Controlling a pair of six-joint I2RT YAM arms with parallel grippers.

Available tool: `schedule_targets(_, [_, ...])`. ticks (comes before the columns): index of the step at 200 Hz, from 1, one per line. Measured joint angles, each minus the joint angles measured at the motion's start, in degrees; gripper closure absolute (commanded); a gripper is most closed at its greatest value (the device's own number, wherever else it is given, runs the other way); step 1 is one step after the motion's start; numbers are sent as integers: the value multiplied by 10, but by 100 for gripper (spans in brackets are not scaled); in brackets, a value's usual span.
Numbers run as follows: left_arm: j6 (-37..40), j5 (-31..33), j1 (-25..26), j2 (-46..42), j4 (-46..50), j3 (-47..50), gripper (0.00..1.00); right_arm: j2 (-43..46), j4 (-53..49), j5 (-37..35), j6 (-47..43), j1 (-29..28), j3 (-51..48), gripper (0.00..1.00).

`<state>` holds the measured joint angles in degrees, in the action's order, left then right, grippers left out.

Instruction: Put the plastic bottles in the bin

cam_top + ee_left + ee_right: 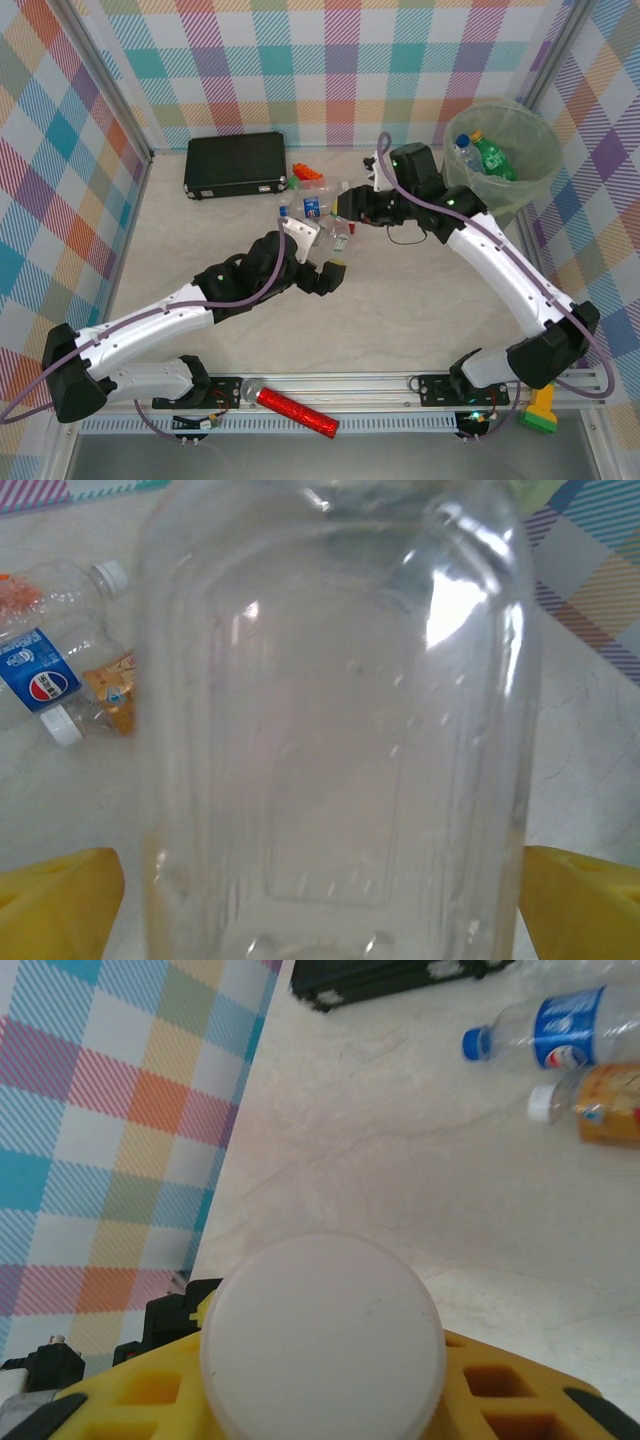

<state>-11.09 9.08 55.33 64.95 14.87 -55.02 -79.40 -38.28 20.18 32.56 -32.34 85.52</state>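
Right gripper (347, 211) was clamped on white cap (322, 1330) of clear bottle (330, 730), left of bin (530, 180); left gripper (320, 910) jaws stood wide apart, flanking bottle's body.

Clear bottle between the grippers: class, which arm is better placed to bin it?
Right. The right gripper grips the white cap of the clear bottle, the bin is beside that arm, and the left gripper is open.

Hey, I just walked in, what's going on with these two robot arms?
The arms meet mid-table over a clear bottle. The left gripper stands open around its body, while the right gripper looks clamped on its white-capped end, like a handover. Two bottles lie in the bin; a few more bottles wait on the table by the black case.
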Motion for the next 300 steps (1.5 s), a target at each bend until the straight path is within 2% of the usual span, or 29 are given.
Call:
schedule_targets(48, [-11,25,1,-51,6,0,0,53,-65,-110,-42,70,68,63])
schedule_targets(76, [-17,36,1,-88,10,11,0,68,-105,-200,-83,111,123,63])
schedule_targets(110, [-28,40,1,-112,12,44,0,68,-134,-320,-151,128,191,63])
schedule_targets(143, [-40,38,1,-123,13,68,0,64,-131,-442,-235,141,240,66])
schedule_targets(182, [-56,23,1,-147,-6,99,0,34,-66,-553,-345,167,260,65])
schedule_targets(240, [-76,6,1,-166,-15,114,0,-30,12,-600,-410,251,252,65])
schedule_targets(300, [-85,4,1,-205,-15,129,0,-120,3,-577,-346,364,285,65])
